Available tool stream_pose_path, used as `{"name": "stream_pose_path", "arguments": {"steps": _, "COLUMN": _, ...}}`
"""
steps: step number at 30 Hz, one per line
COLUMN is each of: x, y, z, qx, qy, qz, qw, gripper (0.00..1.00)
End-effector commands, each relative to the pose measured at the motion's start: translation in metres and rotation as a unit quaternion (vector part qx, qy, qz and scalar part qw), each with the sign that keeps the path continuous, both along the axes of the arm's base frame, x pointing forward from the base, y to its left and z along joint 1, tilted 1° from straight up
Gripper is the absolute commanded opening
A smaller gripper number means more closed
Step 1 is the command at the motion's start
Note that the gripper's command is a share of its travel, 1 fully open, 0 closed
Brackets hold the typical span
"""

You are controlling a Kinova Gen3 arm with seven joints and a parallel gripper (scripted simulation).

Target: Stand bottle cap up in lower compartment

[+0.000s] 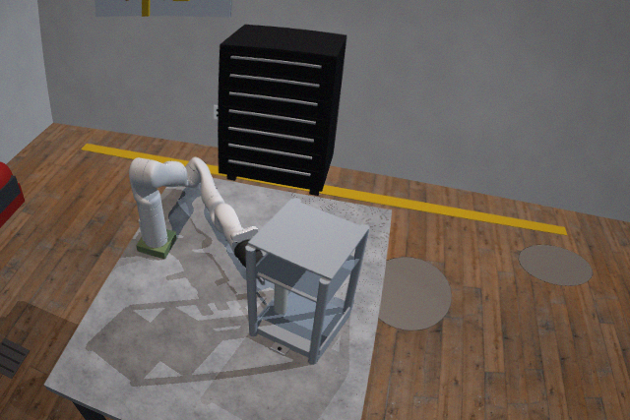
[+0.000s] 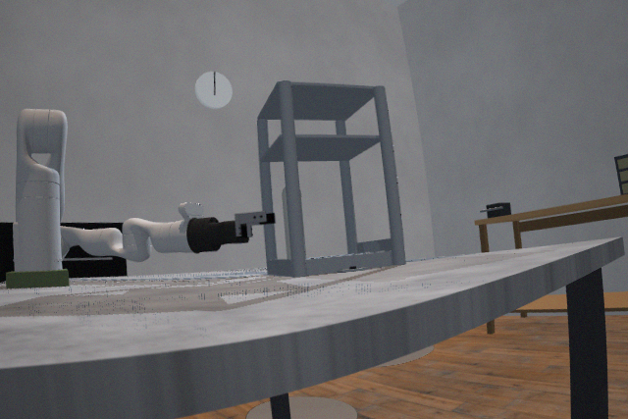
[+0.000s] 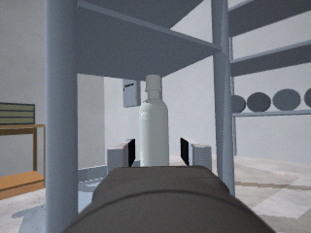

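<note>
The white bottle (image 1: pixel 279 299) (image 3: pixel 154 126) stands upright, cap up, on the floor of the lower compartment of the grey shelving unit (image 1: pixel 311 235) (image 2: pixel 292 176) (image 3: pixel 60 121). It is near the front, between the front posts. My gripper (image 1: pixel 257 254) (image 2: pixel 268 218) (image 3: pixel 157 148) is open and empty. It is level, at about the bottle's mid height, and points into the unit's front. Its fingertips are at the front posts, a little short of the bottle. In the wrist view the bottle is centred in the gap between the two fingers. The bottle's base is hidden by my wrist there.
The unit stands on the grey table (image 1: pixel 153 354) (image 2: pixel 354 302) near its right edge. My arm's base (image 1: pixel 155 245) is at the table's far left. A black drawer cabinet (image 1: pixel 280 105) stands behind the table. A wooden bench (image 2: pixel 557 211) is off to the right.
</note>
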State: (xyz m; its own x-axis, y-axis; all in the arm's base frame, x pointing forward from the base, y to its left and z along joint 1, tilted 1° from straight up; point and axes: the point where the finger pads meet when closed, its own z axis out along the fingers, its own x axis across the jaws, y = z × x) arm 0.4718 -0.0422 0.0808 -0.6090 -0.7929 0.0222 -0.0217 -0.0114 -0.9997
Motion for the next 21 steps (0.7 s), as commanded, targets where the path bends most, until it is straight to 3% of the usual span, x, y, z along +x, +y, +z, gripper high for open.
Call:
{"name": "stream_pose_path", "arguments": {"steps": 1, "x": -0.003, "y": 0.007, "z": 0.001, "qx": 0.000, "qy": -0.001, "qz": 0.004, "qw": 1.000, "gripper": 1.00}}
{"name": "stream_pose_path", "arguments": {"steps": 21, "x": -0.038, "y": 0.033, "z": 0.001, "qx": 0.000, "qy": -0.001, "qz": 0.004, "qw": 1.000, "gripper": 1.00}}
